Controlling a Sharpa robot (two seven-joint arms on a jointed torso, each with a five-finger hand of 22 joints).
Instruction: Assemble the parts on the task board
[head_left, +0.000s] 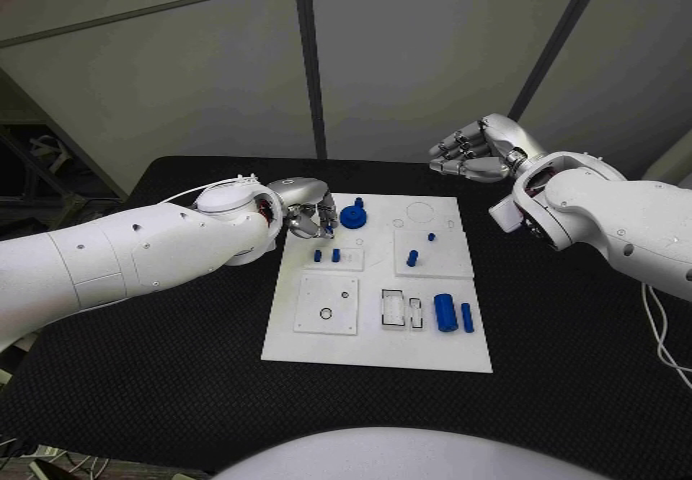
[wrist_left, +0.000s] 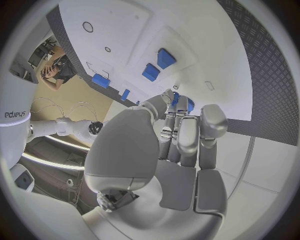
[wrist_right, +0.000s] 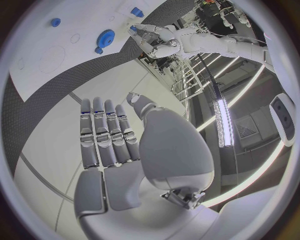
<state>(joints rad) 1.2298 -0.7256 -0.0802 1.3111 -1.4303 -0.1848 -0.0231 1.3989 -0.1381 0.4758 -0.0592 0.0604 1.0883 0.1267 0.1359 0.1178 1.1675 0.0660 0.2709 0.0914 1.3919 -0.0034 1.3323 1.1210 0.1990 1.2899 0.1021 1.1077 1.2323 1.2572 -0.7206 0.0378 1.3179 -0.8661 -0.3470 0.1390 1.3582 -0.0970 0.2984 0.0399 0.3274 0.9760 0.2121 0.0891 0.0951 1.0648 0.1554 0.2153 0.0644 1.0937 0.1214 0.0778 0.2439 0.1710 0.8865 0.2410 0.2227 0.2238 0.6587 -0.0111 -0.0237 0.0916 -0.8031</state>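
Observation:
The white task board (head_left: 375, 345) lies in the middle of the black table. My left hand (head_left: 306, 217) hovers over the board's far left corner and pinches a small blue peg (head_left: 329, 213) (wrist_left: 188, 104) between thumb and fingers (wrist_left: 178, 135). Right beside it a blue gear (head_left: 353, 215) (wrist_right: 105, 37) stands on the board. Two short blue pegs (head_left: 326, 256) stand below the hand, and two more (head_left: 413, 258) stand on the right panel. A blue cylinder (head_left: 444, 311) lies near the board's front right. My right hand (head_left: 469, 150) (wrist_right: 109, 145) is raised beyond the board's far right corner and holds nothing.
A white panel with a round hole (head_left: 326, 303) sits on the board's front left. Rectangular slots (head_left: 392, 307) lie beside the blue cylinder. A ring outline (head_left: 418, 212) marks the far right of the board. Black table (head_left: 173, 370) surrounds the board.

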